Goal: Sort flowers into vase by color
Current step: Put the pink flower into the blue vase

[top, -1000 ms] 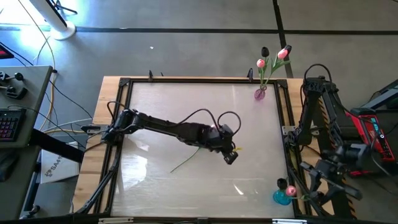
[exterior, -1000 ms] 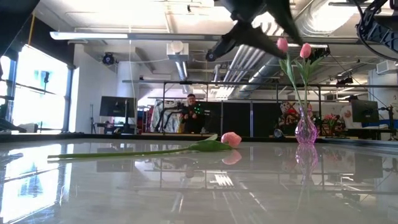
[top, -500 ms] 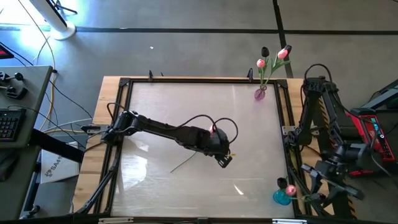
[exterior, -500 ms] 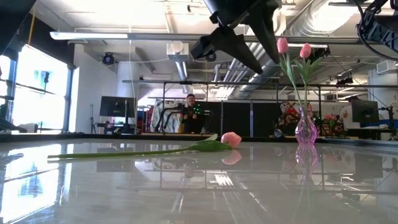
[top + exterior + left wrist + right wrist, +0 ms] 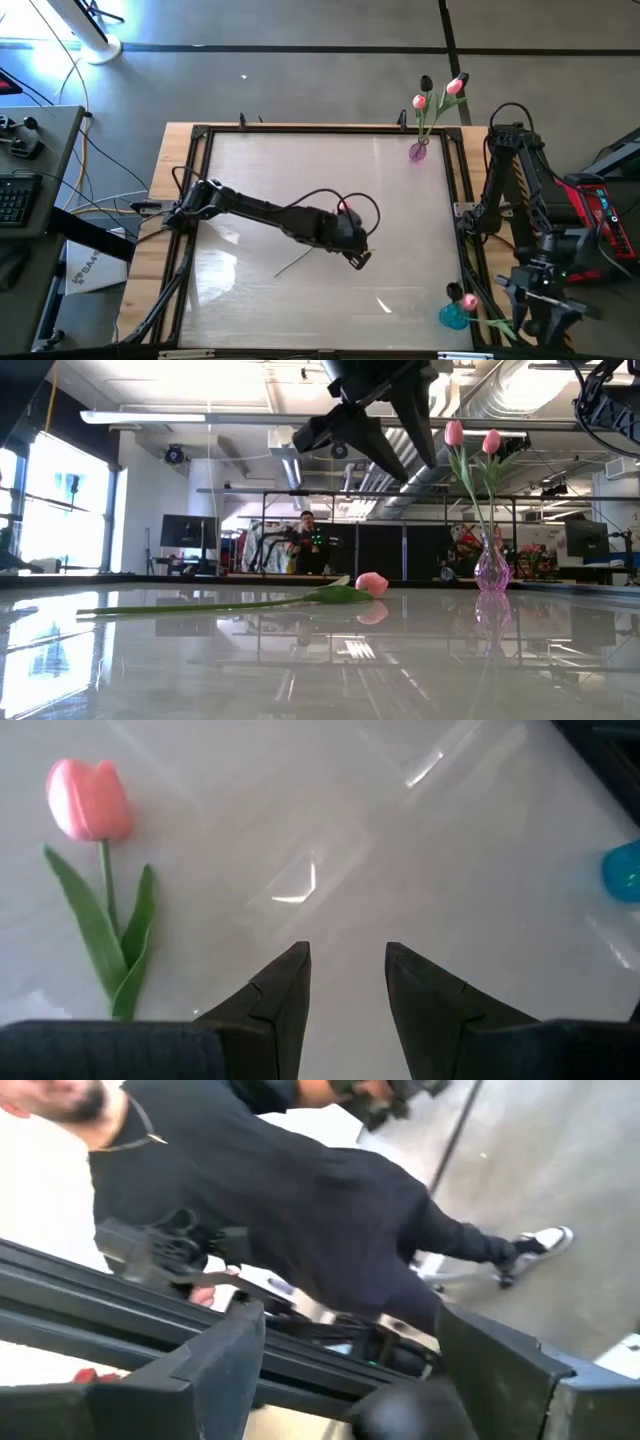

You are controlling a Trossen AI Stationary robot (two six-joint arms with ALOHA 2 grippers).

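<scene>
Just beside my left gripper (image 5: 345, 982), off its fingertips, the pink tulip (image 5: 88, 800) lies flat on the table (image 5: 260, 180); my fingers stand spread, holding nothing. My right gripper (image 5: 350, 1350) is parted wide, past the table's edge.

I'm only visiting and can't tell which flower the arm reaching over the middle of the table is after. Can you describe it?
Find the glossy white table and the left gripper hovering near its middle. Just beside it lies a pink tulip flat on the tabletop. It is the only flower lying down; the others stand in the purple vase and blue vase.
</scene>
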